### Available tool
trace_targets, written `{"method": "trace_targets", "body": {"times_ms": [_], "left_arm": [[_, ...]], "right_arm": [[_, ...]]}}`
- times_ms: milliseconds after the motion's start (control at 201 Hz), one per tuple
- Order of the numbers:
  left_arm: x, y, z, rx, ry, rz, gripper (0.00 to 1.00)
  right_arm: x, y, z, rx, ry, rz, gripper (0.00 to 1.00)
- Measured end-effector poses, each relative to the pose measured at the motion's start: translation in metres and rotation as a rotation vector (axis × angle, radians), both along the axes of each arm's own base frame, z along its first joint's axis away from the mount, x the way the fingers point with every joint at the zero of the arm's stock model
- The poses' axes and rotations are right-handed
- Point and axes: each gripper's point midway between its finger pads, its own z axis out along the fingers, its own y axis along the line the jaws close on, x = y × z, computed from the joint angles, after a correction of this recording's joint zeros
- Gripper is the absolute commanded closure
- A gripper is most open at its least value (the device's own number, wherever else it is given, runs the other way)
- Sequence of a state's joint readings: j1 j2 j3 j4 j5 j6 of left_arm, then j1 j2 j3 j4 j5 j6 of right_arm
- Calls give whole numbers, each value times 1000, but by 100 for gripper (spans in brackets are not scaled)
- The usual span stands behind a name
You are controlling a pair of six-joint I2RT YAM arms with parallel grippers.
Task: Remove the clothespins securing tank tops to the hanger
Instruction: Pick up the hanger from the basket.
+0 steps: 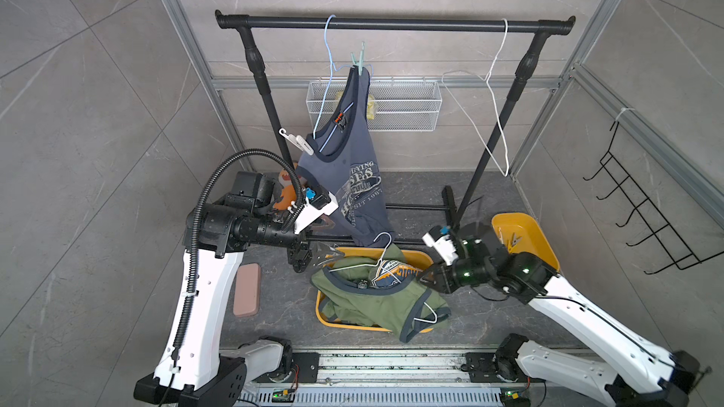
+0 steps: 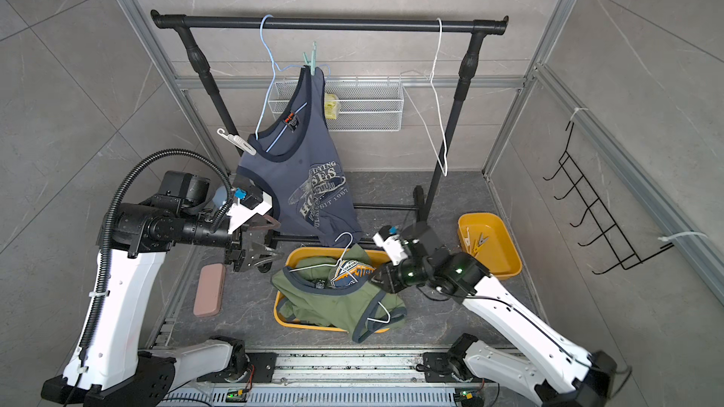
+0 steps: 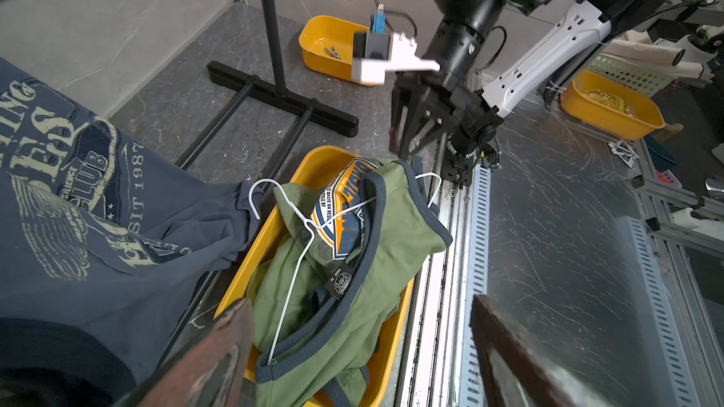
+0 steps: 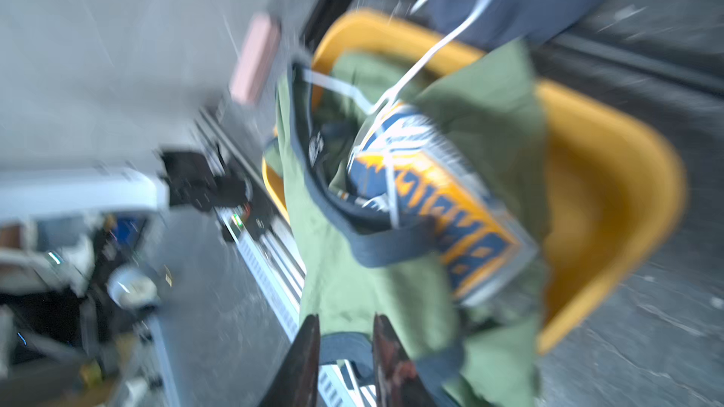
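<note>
A navy tank top (image 1: 354,185) (image 2: 309,185) (image 3: 78,205) hangs from a pale blue hanger (image 1: 329,52) on the black rail. A mint clothespin (image 1: 358,59) (image 2: 311,58) pins its upper strap, and a white clothespin (image 1: 296,140) (image 2: 236,140) is clipped at its lower shoulder. Olive tank tops (image 1: 376,299) (image 3: 341,268) lie with white hangers in a yellow bin (image 1: 325,321). My left gripper (image 1: 331,255) (image 3: 358,307) is open beside the bin, holding nothing. My right gripper (image 1: 425,277) (image 4: 344,323) is opening at an olive top's grey-blue trim (image 4: 344,340).
A small yellow tray (image 1: 542,246) at the right holds several loose clothespins (image 1: 511,242). An empty white hanger (image 1: 495,84) hangs on the rail (image 1: 391,24). A wire basket (image 1: 407,107) is on the back wall, and a pink block (image 1: 247,287) lies by the left arm.
</note>
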State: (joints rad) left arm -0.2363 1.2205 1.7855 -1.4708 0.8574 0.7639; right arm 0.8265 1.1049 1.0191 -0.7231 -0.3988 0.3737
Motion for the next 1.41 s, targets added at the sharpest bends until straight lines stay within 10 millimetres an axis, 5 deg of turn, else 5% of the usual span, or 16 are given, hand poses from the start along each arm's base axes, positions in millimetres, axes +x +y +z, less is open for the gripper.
{"method": "trace_targets", "body": {"times_ms": [169, 428, 518, 672, 881, 1120, 1413], "left_arm": [[-3, 3, 1, 12, -18, 11, 11], [-8, 5, 3, 12, -35, 16, 10], [-9, 5, 4, 12, -37, 16, 10], [-9, 5, 4, 11, -39, 16, 10], [-10, 5, 2, 12, -33, 15, 10], [-10, 4, 2, 7, -29, 11, 10], [-8, 3, 1, 8, -21, 10, 10]], "right_arm": [[-7, 40, -39, -171, -1, 94, 72], [39, 83, -13, -198, -170, 57, 70], [53, 90, -20, -240, -197, 34, 70], [65, 81, -53, -365, -185, 9, 70], [84, 58, -63, -438, -198, -66, 69], [83, 53, -62, -442, -198, -70, 71], [70, 41, -88, -485, -139, -41, 75]]}}
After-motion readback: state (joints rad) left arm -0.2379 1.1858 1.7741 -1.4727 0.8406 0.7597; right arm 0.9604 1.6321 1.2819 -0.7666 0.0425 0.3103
